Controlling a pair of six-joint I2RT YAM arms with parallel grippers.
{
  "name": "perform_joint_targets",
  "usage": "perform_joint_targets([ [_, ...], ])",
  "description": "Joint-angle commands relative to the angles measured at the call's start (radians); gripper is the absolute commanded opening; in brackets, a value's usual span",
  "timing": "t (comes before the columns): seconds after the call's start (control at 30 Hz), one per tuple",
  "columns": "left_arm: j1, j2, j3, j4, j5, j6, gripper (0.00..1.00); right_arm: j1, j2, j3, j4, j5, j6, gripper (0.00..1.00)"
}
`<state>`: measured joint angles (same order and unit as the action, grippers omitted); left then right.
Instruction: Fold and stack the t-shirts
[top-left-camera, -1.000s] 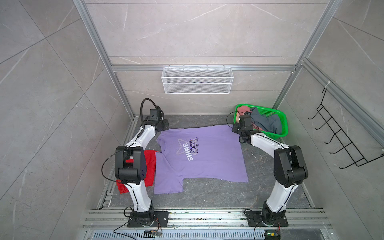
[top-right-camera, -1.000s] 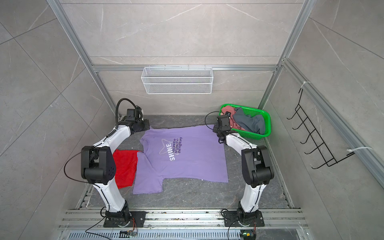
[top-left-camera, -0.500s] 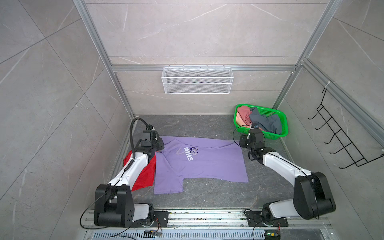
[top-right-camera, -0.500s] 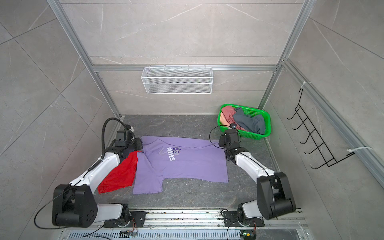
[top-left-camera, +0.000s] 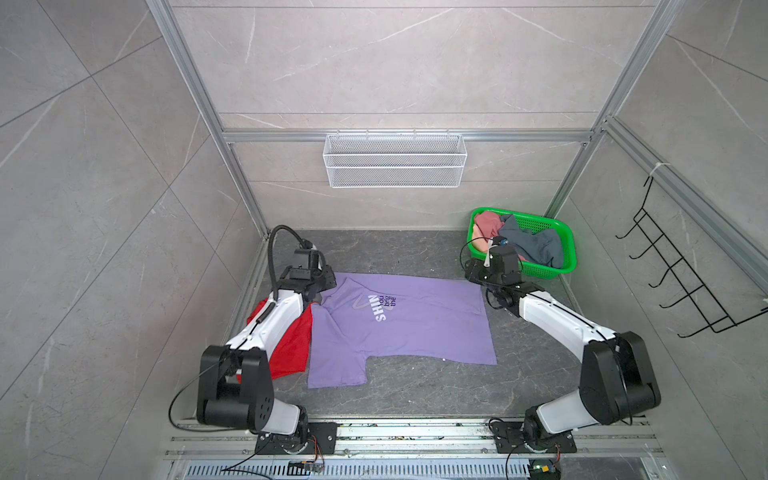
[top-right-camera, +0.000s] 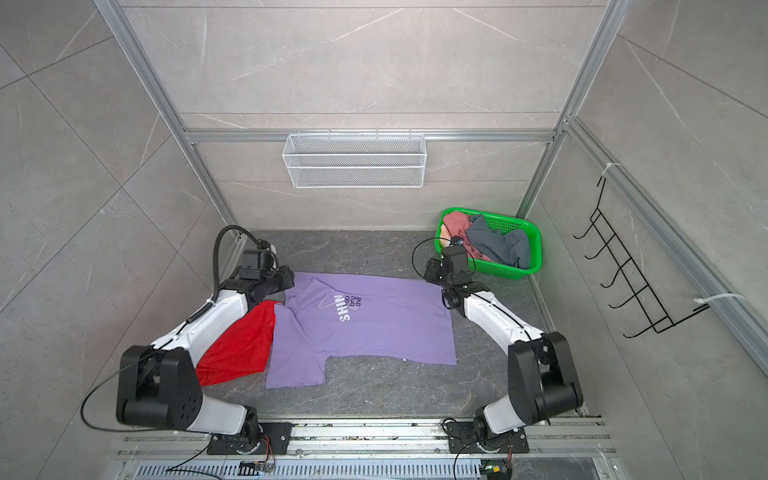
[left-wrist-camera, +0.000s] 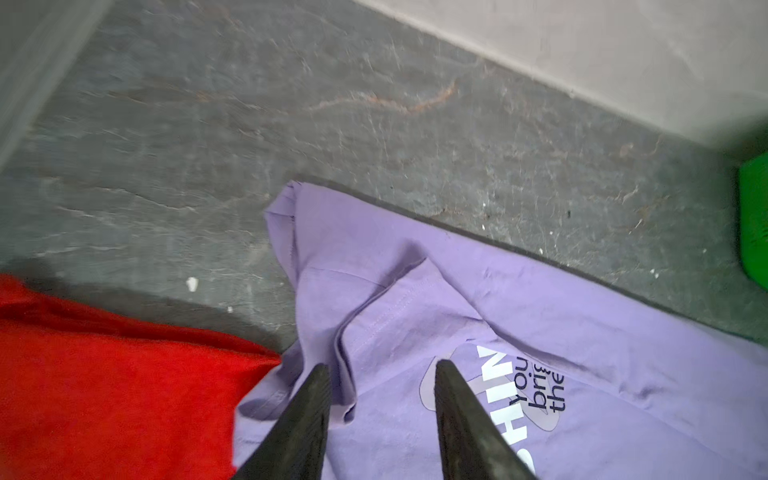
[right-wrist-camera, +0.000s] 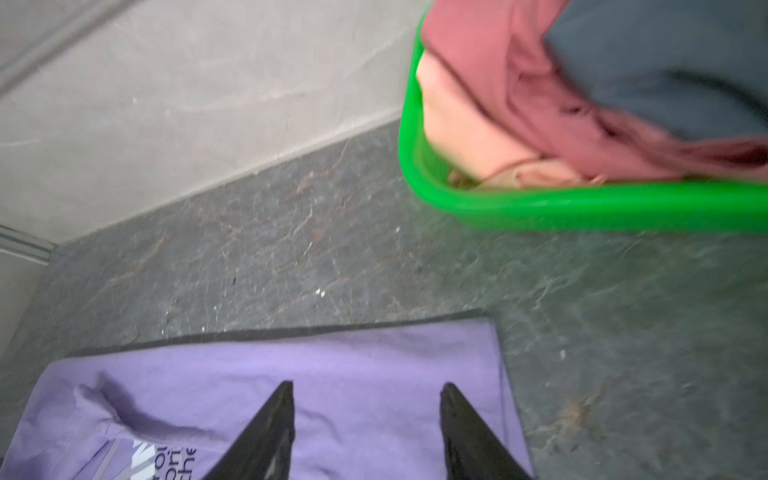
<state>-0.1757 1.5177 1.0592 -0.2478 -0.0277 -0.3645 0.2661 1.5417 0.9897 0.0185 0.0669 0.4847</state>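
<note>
Lavender tee is laid mid-bench, far edge folded over, print up. Red tee is seen touching it at 9 o'clock. Left hand is parted, empty, over the 10 o'clock corner; right hand likewise at 2 o'clock. Other tees are piled in basket, 2 o'clock.

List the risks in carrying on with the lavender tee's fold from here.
1. The lavender tee is bunched beside its print, under the open left gripper; folding on may trap those wrinkles.
2. The red tee lies against that edge, so a pinch there might catch both.
3. The open right gripper hangs near the green basket; a wide swing could knock it.
</note>
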Motion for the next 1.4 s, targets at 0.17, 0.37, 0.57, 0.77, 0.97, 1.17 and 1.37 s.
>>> perform_joint_targets([
  [0.17, -0.082, 0.291, 0.2, -0.028, -0.059, -0.072, 0.45, 0.003, 0.154, 0.013, 0.015, -0.075, 0.124, 0.6],
  [0.37, -0.115, 0.427, 0.297, -0.07, -0.161, -0.12, 0.45, 0.0, 0.232, 0.029, 0.017, -0.089, 0.118, 0.62],
  [0.57, -0.129, 0.509, 0.369, -0.081, -0.214, -0.106, 0.4, -0.011, 0.276, 0.037, 0.026, -0.096, 0.129, 0.63],
  [0.77, -0.147, 0.529, 0.401, -0.123, -0.206, -0.111, 0.09, -0.031, 0.277, 0.041, 0.022, -0.093, 0.132, 0.63],
  [0.97, -0.195, 0.407, 0.351, -0.186, -0.248, -0.122, 0.0, -0.05, 0.268, 0.047, 0.0, -0.081, 0.128, 0.63],
  [1.17, -0.264, 0.208, 0.204, -0.299, -0.242, -0.248, 0.0, -0.053, 0.25, 0.046, -0.031, -0.053, 0.101, 0.62],
  [1.37, -0.283, 0.014, 0.022, -0.294, -0.088, -0.332, 0.2, -0.061, 0.246, 0.052, -0.054, -0.038, 0.082, 0.63],
])
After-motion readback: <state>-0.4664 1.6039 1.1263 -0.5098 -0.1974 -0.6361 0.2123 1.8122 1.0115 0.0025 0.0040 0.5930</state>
